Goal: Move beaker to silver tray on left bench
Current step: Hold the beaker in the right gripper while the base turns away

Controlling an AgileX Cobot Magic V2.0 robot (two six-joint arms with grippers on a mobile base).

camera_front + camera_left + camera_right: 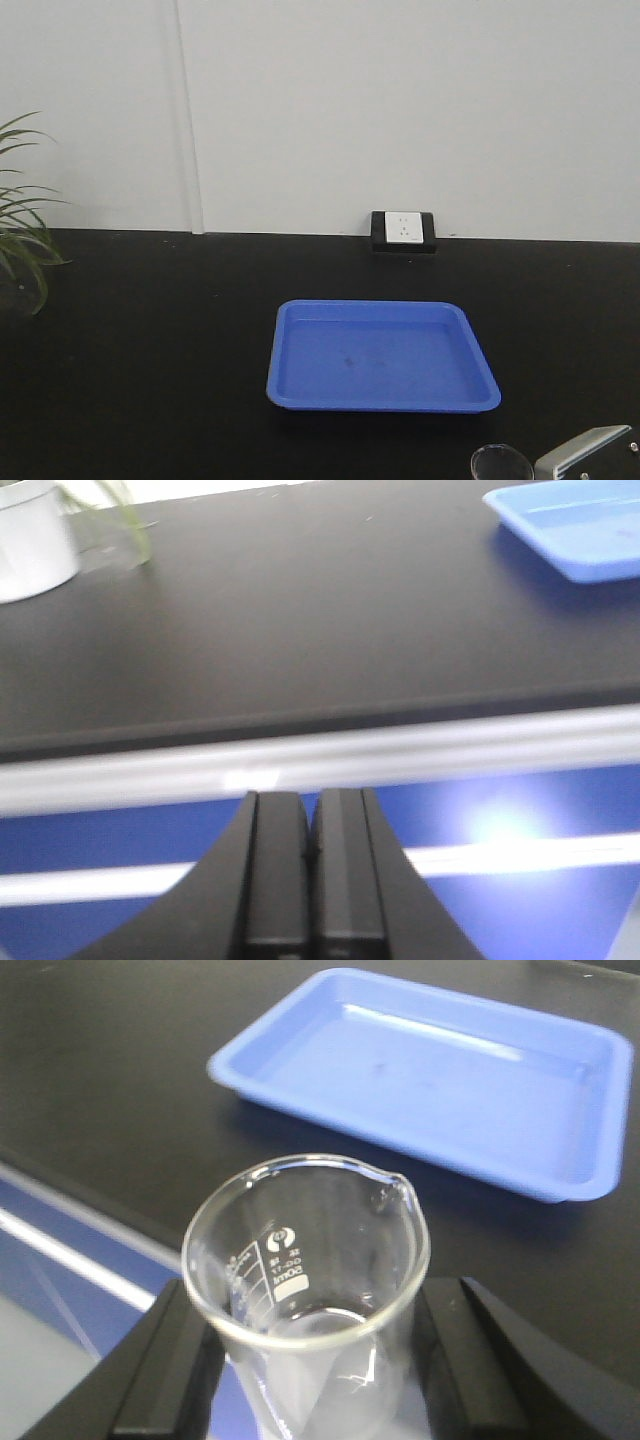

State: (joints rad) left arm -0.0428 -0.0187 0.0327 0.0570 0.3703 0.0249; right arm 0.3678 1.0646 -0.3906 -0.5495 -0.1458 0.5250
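My right gripper (318, 1355) is shut on the beaker (300, 1260), a small clear glass cylinder with a spout and white printed scale. It is held upright, just in front of the edge of the black bench (90, 1070). The beaker's rim (502, 465) and part of the right arm (590, 452) show at the bottom right of the front view. My left gripper (310, 825) is shut and empty, just in front of the bench's front edge (300, 755). The silver tray is out of view.
A blue plastic tray (382, 355) lies on the bench (150, 350) right of the middle; it also shows in both wrist views (580, 525) (440, 1070). A wall socket (403, 231) sits at the back. A plant (20, 225) in a white pot (35, 540) stands at the far left.
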